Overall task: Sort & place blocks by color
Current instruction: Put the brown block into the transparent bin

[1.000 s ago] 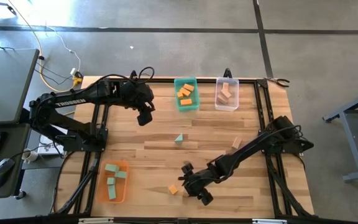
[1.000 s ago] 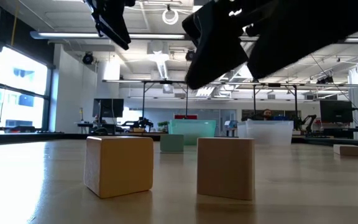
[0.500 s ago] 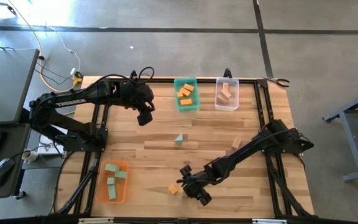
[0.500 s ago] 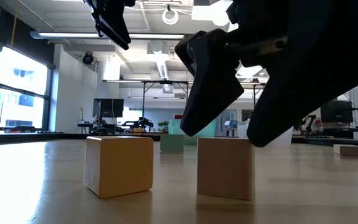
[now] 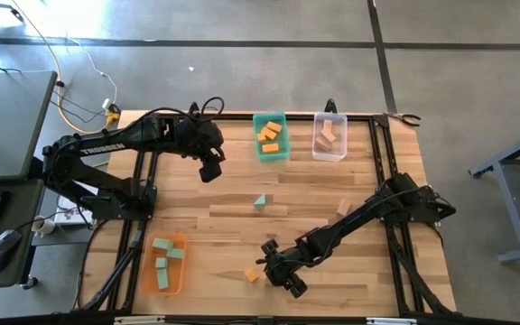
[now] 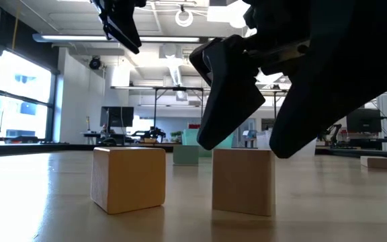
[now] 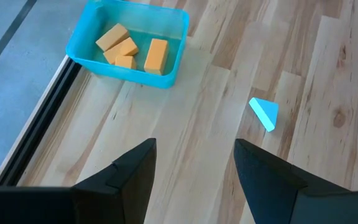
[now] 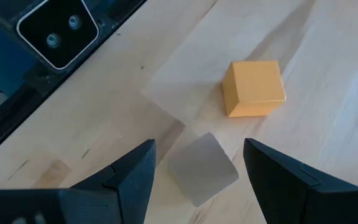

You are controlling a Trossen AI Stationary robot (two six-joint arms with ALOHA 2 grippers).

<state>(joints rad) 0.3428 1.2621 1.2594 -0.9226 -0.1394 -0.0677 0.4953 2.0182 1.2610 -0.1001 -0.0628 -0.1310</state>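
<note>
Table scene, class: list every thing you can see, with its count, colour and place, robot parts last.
Rectangular teal bin: one, far edge, holding four orange blocks.
Rectangular clear bin: one, beside the teal bin, holding tan blocks.
Rectangular orange bin: one, near left, holding four green blocks.
Green wedge: one, centre.
Tan block: one, right of centre.
Orange cube: one, near edge.
Plain tan cube: one, below the right end effector.
Left end effector: open, raised, waiting.
Right end effector: open, over the tan cube.
</note>
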